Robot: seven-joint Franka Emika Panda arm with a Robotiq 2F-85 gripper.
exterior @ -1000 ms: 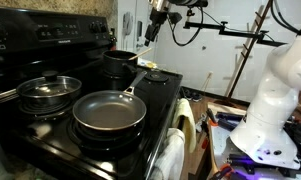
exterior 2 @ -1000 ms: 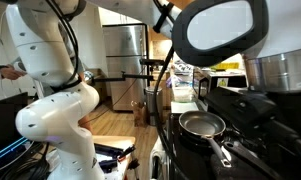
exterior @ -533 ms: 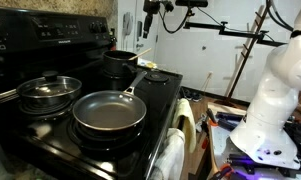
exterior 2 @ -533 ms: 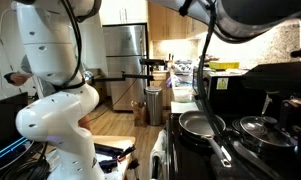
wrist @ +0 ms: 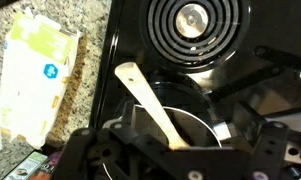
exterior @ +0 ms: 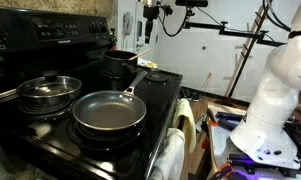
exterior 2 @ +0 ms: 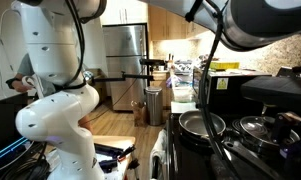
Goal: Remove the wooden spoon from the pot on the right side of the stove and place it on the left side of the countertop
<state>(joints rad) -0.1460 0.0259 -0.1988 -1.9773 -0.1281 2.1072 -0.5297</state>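
Between the jaws of the gripper (wrist: 178,148), which are drawn wide open, nothing is held; the wooden spoon (wrist: 148,100) leans in the pot below. One end of the spoon is seen above the pot (exterior: 120,66). In an exterior view the gripper is shown well above the pot, which stands at the rear right corner of the stove (exterior: 158,98).

Hazard 1, slip: a long handle, once gripped near one end, is judged liable to pivot or slide out if the arm is swung sharply. The spoon would then be dropped into the pot or onto the glossy top beside the burner ring (wrist: 194,18).

Hazard 2, snagging: if, once the spoon is gripped, sideways travel is begun with too little height, the hanging end may be caught on the pot rim and the pot dragged toward the stove edge.

Hazard 3, obstructed set-down: a pale carton (wrist: 35,85) is lying on the countertop (wrist: 90,35) near its edge with the stove. A spoon lowered onto it would be left tilted and could roll off. The frying pan (exterior: 109,112) at the front edge is well apart from the gripper and is judged a minor concern.
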